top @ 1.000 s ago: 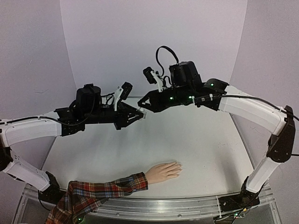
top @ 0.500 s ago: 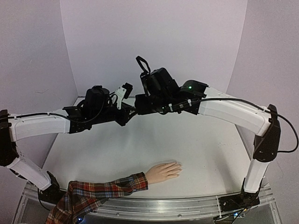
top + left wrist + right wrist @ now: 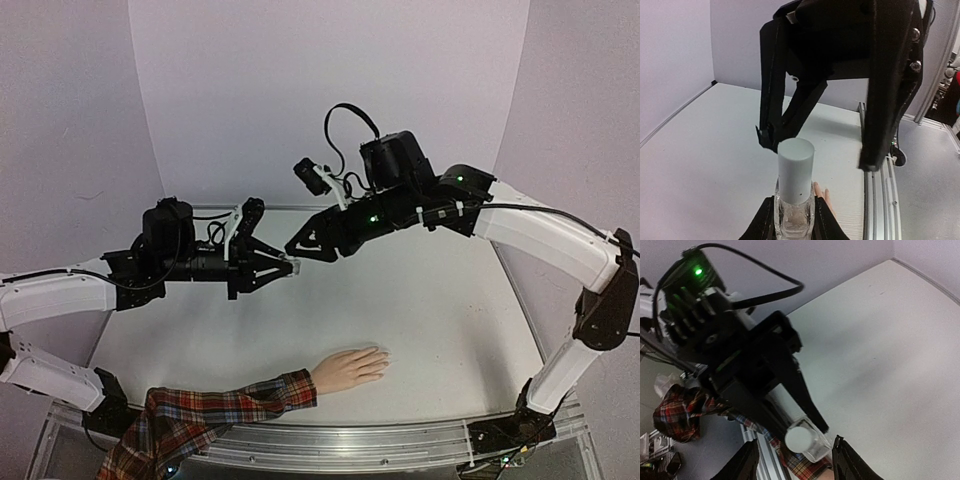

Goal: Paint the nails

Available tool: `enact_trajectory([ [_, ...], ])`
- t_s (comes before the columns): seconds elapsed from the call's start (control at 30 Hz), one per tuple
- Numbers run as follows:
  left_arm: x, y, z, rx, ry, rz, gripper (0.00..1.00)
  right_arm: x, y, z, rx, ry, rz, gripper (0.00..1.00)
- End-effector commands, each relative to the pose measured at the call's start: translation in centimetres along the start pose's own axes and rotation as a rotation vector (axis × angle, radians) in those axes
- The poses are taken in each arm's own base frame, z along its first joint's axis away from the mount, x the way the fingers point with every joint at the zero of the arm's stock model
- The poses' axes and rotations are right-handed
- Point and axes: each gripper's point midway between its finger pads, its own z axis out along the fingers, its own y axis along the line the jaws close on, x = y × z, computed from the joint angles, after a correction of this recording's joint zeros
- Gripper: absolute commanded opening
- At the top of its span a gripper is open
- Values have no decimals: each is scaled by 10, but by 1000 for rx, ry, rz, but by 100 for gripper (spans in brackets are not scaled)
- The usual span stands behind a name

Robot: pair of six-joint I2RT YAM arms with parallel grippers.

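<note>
My left gripper (image 3: pixel 794 226) is shut on the clear body of a small bottle (image 3: pixel 794 217) with a white cap (image 3: pixel 795 167), held in mid-air above the table. My right gripper (image 3: pixel 794 465) is open. Its two fingertips stand on either side of the white cap (image 3: pixel 799 438) without touching it. In the top view the two grippers meet tip to tip, left gripper (image 3: pixel 283 268) and right gripper (image 3: pixel 300 245). The peach mannequin hand (image 3: pixel 350 368) lies flat near the front edge, its nails (image 3: pixel 383 360) too small to make out. Its fingers (image 3: pixel 819 192) peek from behind the bottle.
The red plaid sleeve (image 3: pixel 220 408) runs from the hand to the front left corner and over the metal rail (image 3: pixel 400 440) at the table's front edge. White walls close the table at the back and sides.
The right gripper's jaws have gone from shut at the cap to open around it. The left gripper with the bottle now sits lower and a little further left.
</note>
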Motion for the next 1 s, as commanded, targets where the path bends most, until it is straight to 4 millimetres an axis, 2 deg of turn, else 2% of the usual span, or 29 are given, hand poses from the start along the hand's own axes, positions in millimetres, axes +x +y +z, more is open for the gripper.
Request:
enact_trajectory([
  [0.0, -32, -27, -2, 162, -77, 70, 0, -3, 41, -1, -229, -8, -97, 52],
  [0.1, -34, -31, -1, 195, -72, 70, 0, -4, 44, -1, -252, -9, -105, 48],
  [0.2, -34, -32, 0, 206, -65, 68, 0, -5, 45, 2, -265, -5, -97, 39],
  [0.33, -37, -37, -1, 229, -70, 69, 0, -3, 44, 7, -271, 5, -89, 36],
  [0.43, -40, -37, -2, 228, -73, 70, 0, -4, 45, 6, -278, 2, -90, 21],
  [0.6, -46, -27, -1, 171, -85, 53, 0, -3, 41, 7, -247, 1, -86, 5],
  [0.67, -50, -13, 2, 89, -93, 20, 0, -2, 34, 10, -191, -7, -78, 1],
  [0.73, -54, 20, 4, -88, -104, -39, 0, -6, 16, 16, -66, -45, -37, 0],
  [0.83, -51, 90, -5, -475, -123, -125, 0, -16, -38, 19, 330, -149, 78, 0],
  [0.87, -44, 113, -10, -605, -111, -155, 0, -20, -62, 10, 523, -201, 119, 0],
  [0.9, -36, 129, -12, -694, -85, -178, 0, -19, -76, 1, 649, -241, 177, 0],
  [0.97, -28, 146, -8, -772, -30, -194, 0, -16, -85, -4, 751, -301, 282, 0],
])
